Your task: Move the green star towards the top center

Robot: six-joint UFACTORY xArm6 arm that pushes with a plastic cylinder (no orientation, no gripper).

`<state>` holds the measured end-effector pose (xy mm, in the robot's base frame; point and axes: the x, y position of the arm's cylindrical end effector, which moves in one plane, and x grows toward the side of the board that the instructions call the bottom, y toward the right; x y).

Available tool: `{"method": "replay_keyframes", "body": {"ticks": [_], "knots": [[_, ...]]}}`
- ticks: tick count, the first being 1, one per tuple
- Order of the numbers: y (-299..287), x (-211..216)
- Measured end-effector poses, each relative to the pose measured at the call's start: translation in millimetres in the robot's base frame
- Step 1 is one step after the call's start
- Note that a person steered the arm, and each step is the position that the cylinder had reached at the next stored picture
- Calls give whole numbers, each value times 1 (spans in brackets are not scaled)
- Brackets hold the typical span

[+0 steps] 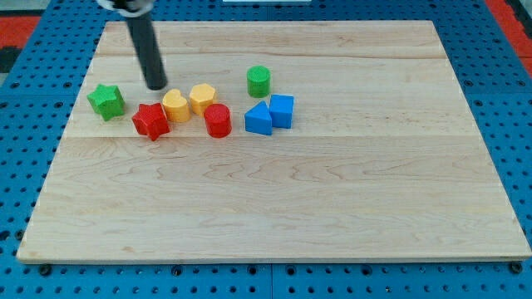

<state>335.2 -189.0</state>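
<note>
The green star [106, 100] lies near the left edge of the wooden board [332, 216], in the upper left part. My tip [156, 86] is on the board to the right of the star and a little higher, apart from it by about a block's width. The tip stands just above and left of the yellow heart-shaped block [174, 105]. The rod rises from the tip to the view's top.
A red star [150, 121] sits below the tip. A yellow hexagon [202, 98], a red cylinder [218, 120], a green cylinder [258, 80], a blue triangle [258, 120] and a blue cube [282, 110] lie to the right. Blue pegboard [33, 133] surrounds the board.
</note>
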Motion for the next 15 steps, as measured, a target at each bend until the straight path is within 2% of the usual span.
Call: {"method": "replay_keyframes", "body": {"ticks": [1, 3, 4, 5, 6, 7, 8, 9, 10, 12, 15], "knots": [[-28, -47], [-115, 57], [-79, 81], [-4, -11], [33, -61], [-6, -96], [13, -99], [35, -136], [62, -137], [146, -112], [153, -107]]}}
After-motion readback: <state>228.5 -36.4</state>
